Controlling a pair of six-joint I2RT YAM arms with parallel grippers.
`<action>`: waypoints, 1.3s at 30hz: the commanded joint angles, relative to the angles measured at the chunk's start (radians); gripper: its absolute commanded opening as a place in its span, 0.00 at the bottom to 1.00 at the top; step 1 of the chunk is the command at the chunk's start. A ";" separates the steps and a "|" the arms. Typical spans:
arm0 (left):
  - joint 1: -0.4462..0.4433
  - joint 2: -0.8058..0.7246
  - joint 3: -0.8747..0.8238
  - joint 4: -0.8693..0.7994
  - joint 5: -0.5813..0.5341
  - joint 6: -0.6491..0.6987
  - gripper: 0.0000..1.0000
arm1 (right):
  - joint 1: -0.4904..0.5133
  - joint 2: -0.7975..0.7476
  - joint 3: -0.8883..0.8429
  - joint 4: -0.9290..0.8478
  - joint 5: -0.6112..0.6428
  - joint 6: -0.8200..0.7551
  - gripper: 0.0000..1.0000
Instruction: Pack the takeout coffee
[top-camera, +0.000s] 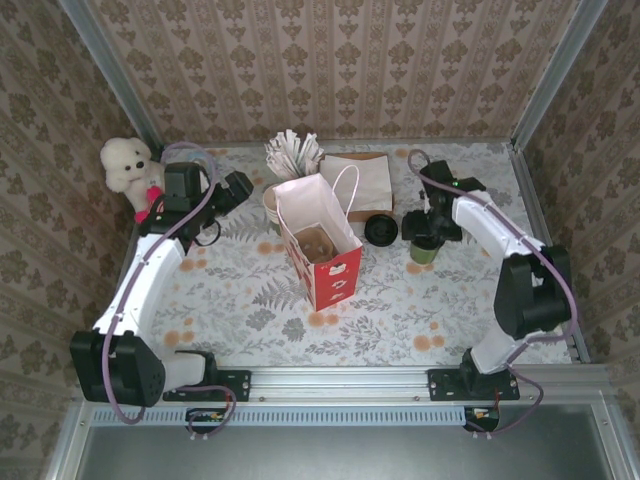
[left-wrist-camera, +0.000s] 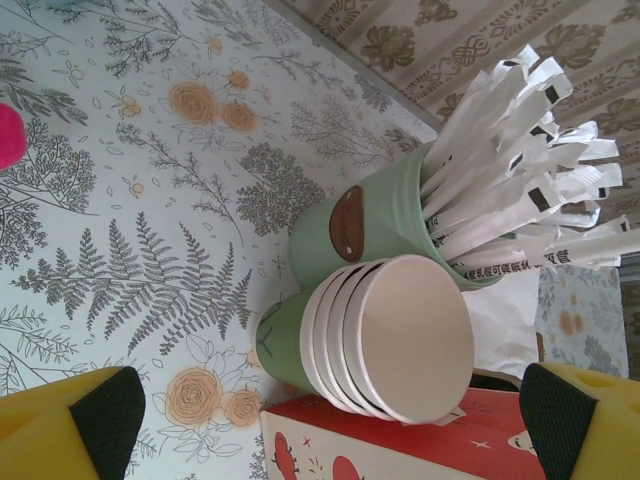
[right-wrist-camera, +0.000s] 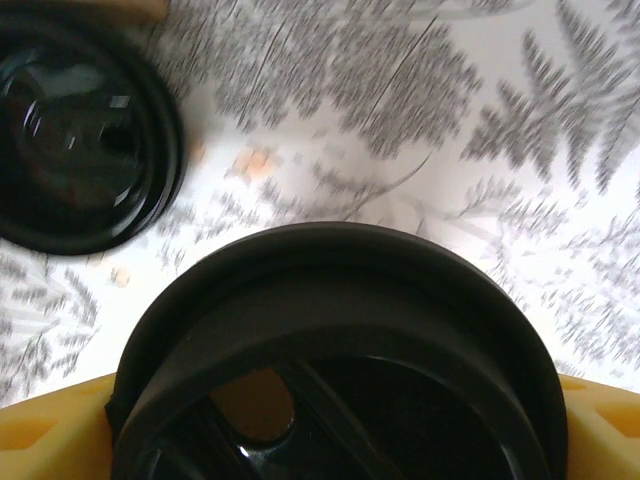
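The takeout coffee (top-camera: 423, 252), a small dark green cup with a black lid (right-wrist-camera: 340, 300), stands right of the red bag. My right gripper (top-camera: 425, 230) is over it, shut on its top. In the right wrist view the yellow fingers (right-wrist-camera: 50, 430) press the lid from both sides, and the table behind is blurred. The red and white paper bag (top-camera: 322, 258) stands open at mid table with something brown inside. My left gripper (top-camera: 238, 188) hangs open at the back left. Its black pads (left-wrist-camera: 100, 420) stand wide apart high up to the left of the stack of cream-lined cups (left-wrist-camera: 390, 340).
A flat black lid (top-camera: 380, 229) (right-wrist-camera: 80, 140) lies between the bag and the coffee. A green cup of white wrapped sticks (left-wrist-camera: 500, 180) stands behind the stacked cups. A brown paper bag (top-camera: 362, 178) lies at the back, and a white plush toy (top-camera: 130, 170) sits far left.
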 joint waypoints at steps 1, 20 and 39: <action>0.008 -0.051 -0.037 0.028 -0.002 -0.019 1.00 | 0.050 -0.096 -0.081 0.021 0.014 0.100 0.85; 0.002 -0.173 -0.120 0.054 -0.106 0.035 1.00 | 0.291 -0.162 -0.180 0.108 0.079 0.204 0.92; -0.034 -0.103 -0.030 -0.075 -0.163 0.139 1.00 | 0.280 -0.030 0.077 -0.238 0.089 0.310 1.00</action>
